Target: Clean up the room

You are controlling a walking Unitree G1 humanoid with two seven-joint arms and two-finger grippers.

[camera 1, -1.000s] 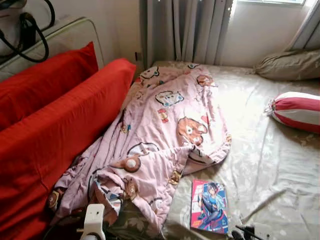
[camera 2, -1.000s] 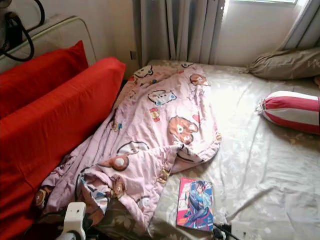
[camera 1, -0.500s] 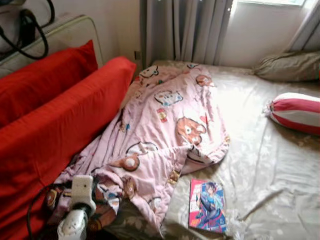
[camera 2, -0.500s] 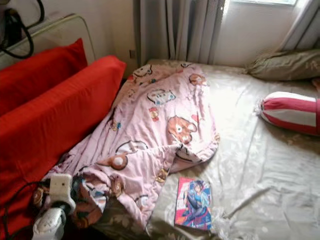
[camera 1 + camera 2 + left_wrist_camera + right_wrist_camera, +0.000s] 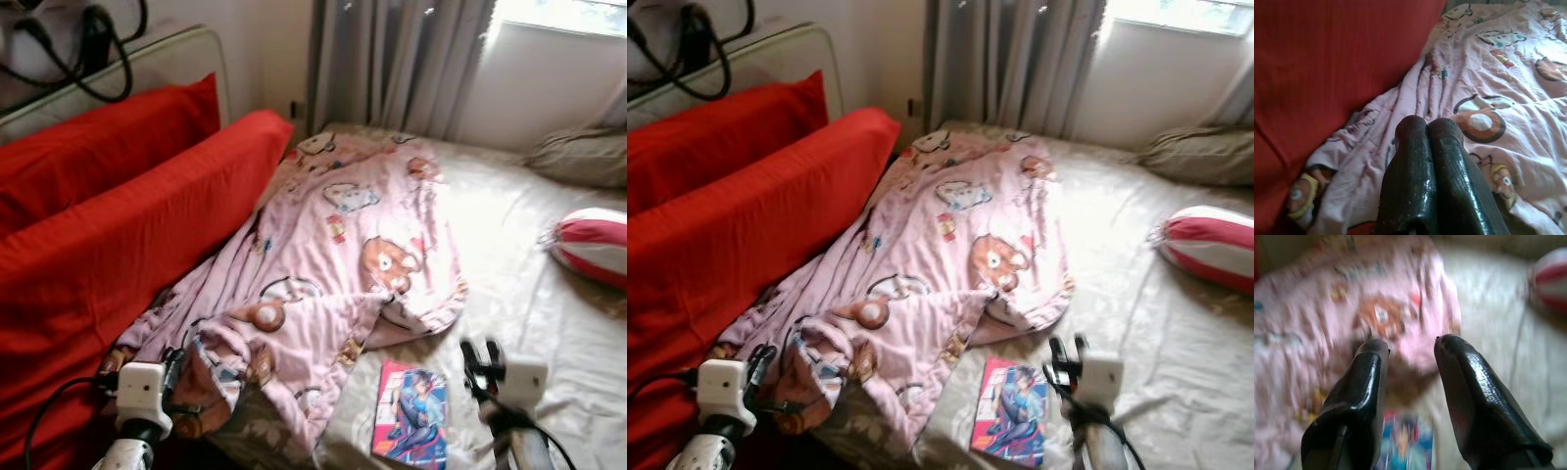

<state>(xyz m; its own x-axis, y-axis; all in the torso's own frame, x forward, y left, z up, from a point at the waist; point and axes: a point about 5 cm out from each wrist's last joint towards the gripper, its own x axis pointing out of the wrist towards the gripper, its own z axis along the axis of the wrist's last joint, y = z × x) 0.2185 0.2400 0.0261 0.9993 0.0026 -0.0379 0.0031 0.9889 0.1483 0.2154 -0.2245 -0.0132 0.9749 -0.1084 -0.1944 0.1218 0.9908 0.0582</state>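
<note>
The book (image 5: 411,415) lies on the bed (image 5: 549,323) just left of the right claw (image 5: 477,354), long axis pointing away from the robot. This claw is nearer, its fingers apart. The left claw (image 5: 1427,128) is pressed together over the blanket (image 5: 343,255).

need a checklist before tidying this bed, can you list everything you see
blanket: one, pink with cartoon animal prints, rumpled on the bed, its left edge against the red cushions
book: one, pink and blue illustrated cover, flat on the sheet by the blanket's near edge
red cushions: two, red, along the bed's left side
bolster: one, red and white striped, far right of the bed
pillow: one, beige, far right corner
bed sheet: one, beige patterned
curtains: grey, behind the bed
cables: black, top left above the cushions
left gripper: fingers shut, over the blanket's near left corner
right gripper: fingers open, just right of the book
</note>
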